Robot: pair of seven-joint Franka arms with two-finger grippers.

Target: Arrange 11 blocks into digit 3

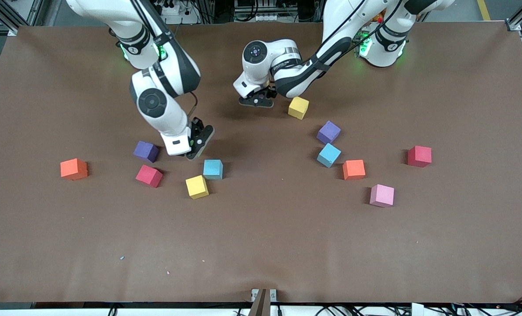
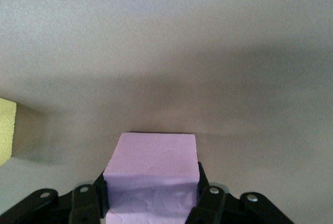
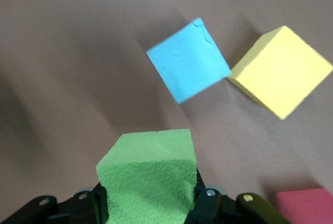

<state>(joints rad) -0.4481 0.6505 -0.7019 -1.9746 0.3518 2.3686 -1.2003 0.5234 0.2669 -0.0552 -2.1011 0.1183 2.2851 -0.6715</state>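
Both grippers loaded right now. Left gripper (image 1: 256, 102) clamped on a pink cube (image 2: 153, 174), low over the table (image 1: 261, 245) toward the robots' edge, right beside the yellow cube (image 1: 298, 107) that peeks in at the edge of the left wrist view. Right gripper (image 1: 198, 144) squeezed around a green cube (image 3: 149, 180), tilted, hovering over bare table just up from the blue cube (image 1: 213, 169) and second yellow cube (image 1: 197, 187); that pair sits corner to corner, looks like touching in the right wrist view. No digit 3 started anywhere yet, just loose cubes scattered in two bunches: purple, red, orange toward the right arm's end, and purple, blue, orange, red, pink toward the left arm's end. Big open patch in the middle, nearer the camera, probably the spot to build on. From each gripper that patch lies toward the camera, so both carries likely go that way. Left one seems a bit more central, though hard to call which drops first. Worth watching the green cube's tilt when setting down.
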